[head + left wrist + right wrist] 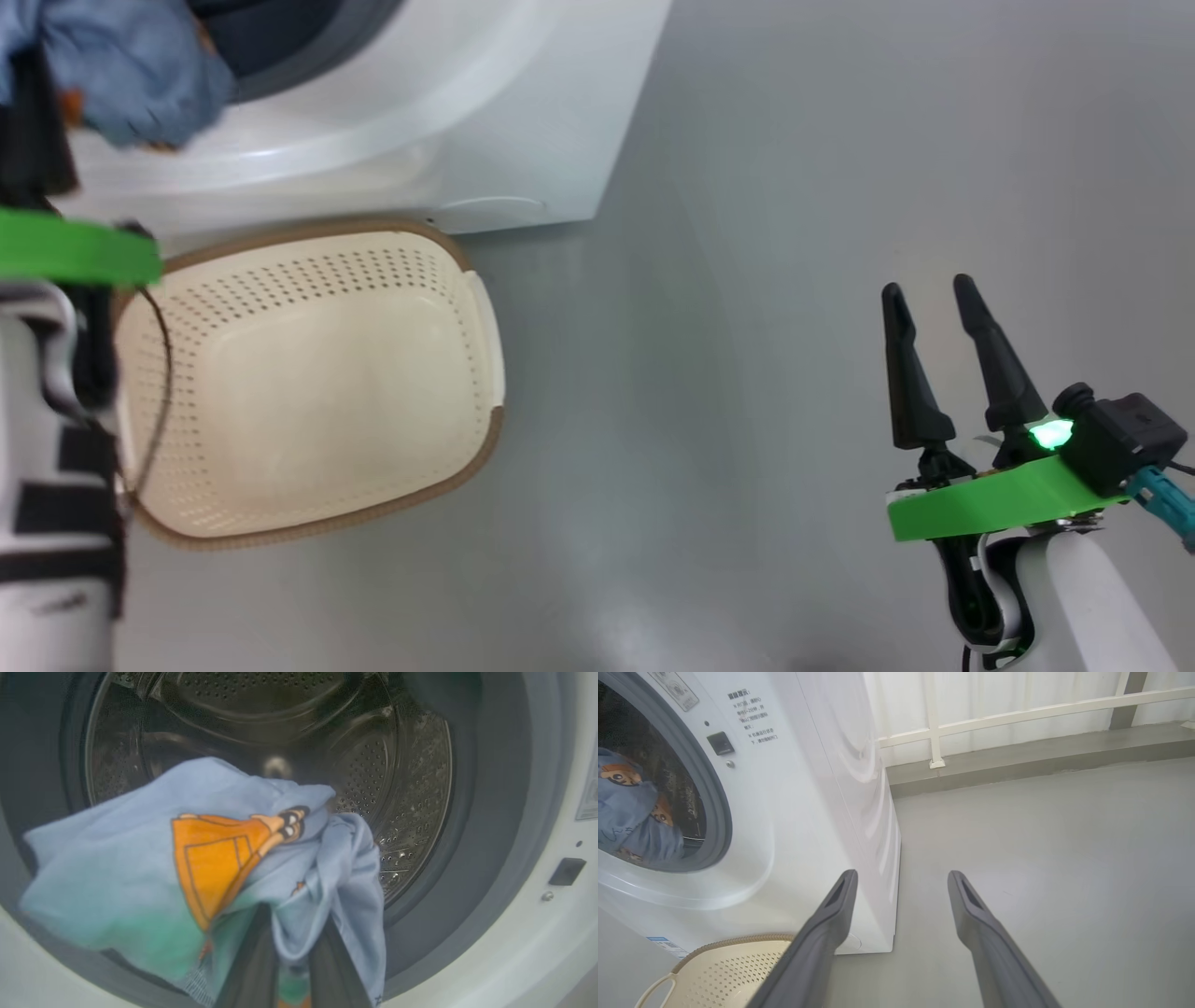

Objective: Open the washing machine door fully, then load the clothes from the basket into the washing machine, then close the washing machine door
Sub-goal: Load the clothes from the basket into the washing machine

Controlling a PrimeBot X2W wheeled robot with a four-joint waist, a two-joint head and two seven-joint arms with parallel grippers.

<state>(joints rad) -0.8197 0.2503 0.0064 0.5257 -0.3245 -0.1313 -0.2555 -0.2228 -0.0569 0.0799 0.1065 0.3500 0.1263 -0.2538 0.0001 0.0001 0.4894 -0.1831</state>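
Observation:
My left gripper [294, 947] is shut on the blue garment [140, 858] with orange cartoon prints, holding it at the mouth of the steel drum [402, 788]. The cloth drapes over both fingers and partly past the grey-blue rubber ring [495, 812]. In the head view the blue garment [131, 65] hangs at the white washing machine's [485, 121] opening. The cream basket [308, 271] stands on the floor before the machine, with nothing in it. My right gripper [926, 286] is open over the bare floor, far right of the basket. The door and the cream garment are out of view.
Grey floor [747, 373] stretches to the right of the machine. In the right wrist view a low step [1017, 760] and white railing [1017, 716] run along the back, with the basket [724, 970] at the machine's [798, 812] foot.

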